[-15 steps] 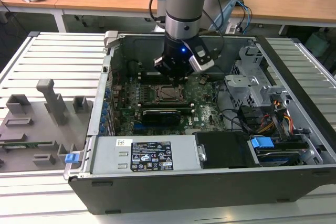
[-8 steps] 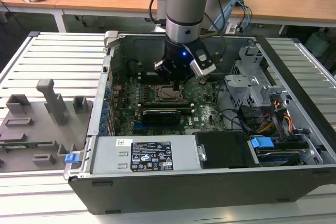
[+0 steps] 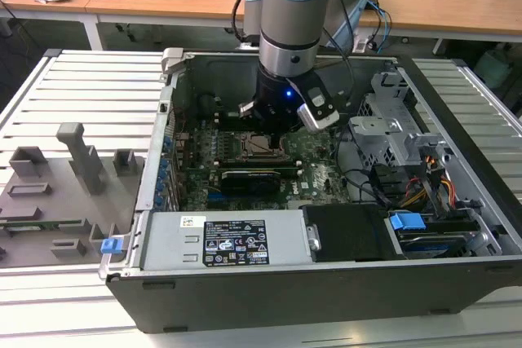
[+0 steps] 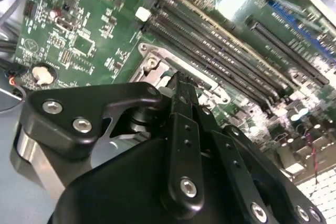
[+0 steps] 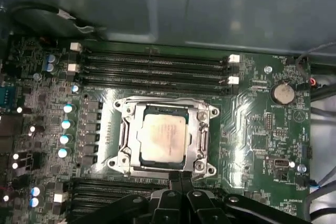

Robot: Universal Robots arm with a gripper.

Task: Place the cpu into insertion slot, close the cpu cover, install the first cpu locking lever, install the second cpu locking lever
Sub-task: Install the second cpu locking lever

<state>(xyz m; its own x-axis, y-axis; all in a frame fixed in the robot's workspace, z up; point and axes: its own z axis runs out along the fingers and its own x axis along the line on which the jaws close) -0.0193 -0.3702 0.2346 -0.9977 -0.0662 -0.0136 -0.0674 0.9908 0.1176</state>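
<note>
In the exterior view, a grey and pale-blue robot arm (image 3: 289,14) is seen reaching down into an open dark-grey metal computer case (image 3: 326,266), which is laid on a slatted pale-grey table (image 3: 90,87). The black gripper (image 3: 263,120) is held just above the green circuit board (image 3: 318,156), close over the socket area. In the first wrist view, the small flat square cpu with its pale beige-silver metal face (image 5: 161,135) is seen lying flat inside the square insertion slot with its dark rim (image 5: 126,129), and the thin metal cpu cover, a frame plate with a square window (image 5: 192,111), is folded down around the chip so that the chip's face is shown through the window. The gripper (image 5: 180,178) is seen at one edge of that frame, with its two black fingers (image 5: 175,180) pressed together and nothing pinched between them; the tips are placed right at the rim of the cover (whether they touch it cannot be told). In the second wrist view, the closed fingers (image 4: 185,109) are shown coming down beside the silver corner of the socket frame (image 4: 152,62), next to long narrow black memory slots (image 4: 220,51). A round silver coin battery (image 5: 282,92) is seen on the board, well apart from the socket. On the table at the exterior view's left, a grey moulded fixture tray (image 3: 57,193) is laid.
</note>
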